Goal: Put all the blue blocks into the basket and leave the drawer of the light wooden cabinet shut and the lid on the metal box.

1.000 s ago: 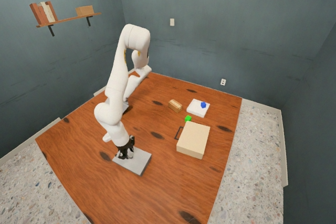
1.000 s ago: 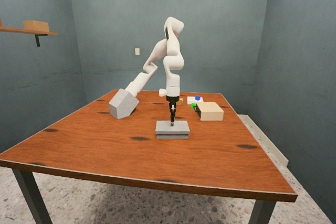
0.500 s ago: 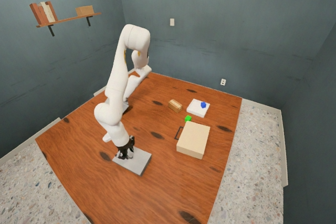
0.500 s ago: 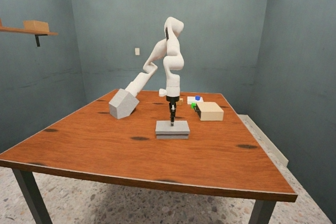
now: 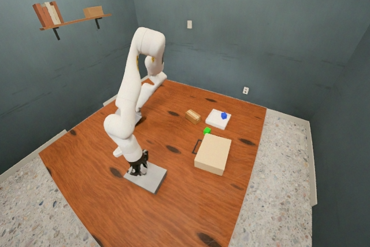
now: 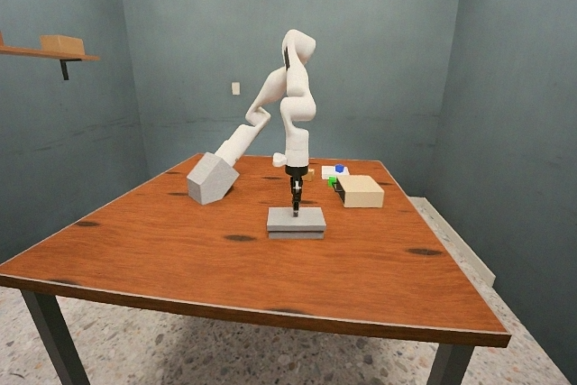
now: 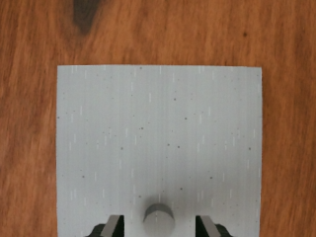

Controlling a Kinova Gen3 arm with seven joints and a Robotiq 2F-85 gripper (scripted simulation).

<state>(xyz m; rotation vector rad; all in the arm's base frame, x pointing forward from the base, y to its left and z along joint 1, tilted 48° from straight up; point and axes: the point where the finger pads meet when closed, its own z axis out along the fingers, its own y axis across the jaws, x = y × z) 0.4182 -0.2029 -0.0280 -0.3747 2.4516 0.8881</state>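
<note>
One gripper (image 5: 139, 175) (image 6: 296, 214) (image 7: 160, 228) pointing down over metal box (image 5: 151, 177) (image 6: 296, 226) (image 7: 159, 133).

Lab-like room, white robot arm (image 5: 129, 88) (image 6: 297, 87) over wooden table (image 5: 179, 184) (image 6: 186, 260), blue-grey walls, bookshelf board (image 5: 74, 21) (image 6: 28, 52), speckled floor (image 5: 277, 178) (image 6: 233, 357)

We see a robot arm (image 5: 128, 88) (image 6: 297, 80) in smooth white casing, its rounded, tube-like segments joined by bulging elbows, with fine seams ringing the shell. Yellow markings (image 5: 137, 62) dot the upper casing, and a dark strip (image 6: 286, 57) lines one bend. We note a white, rounded nub (image 5: 117, 151) (image 6: 279, 159) beside the wrist, a black pincer (image 5: 137, 173) (image 6: 295, 215) (image 7: 160, 229) with paler grey parts, and a plain grey, flat-sided base (image 6: 197, 190).
</note>
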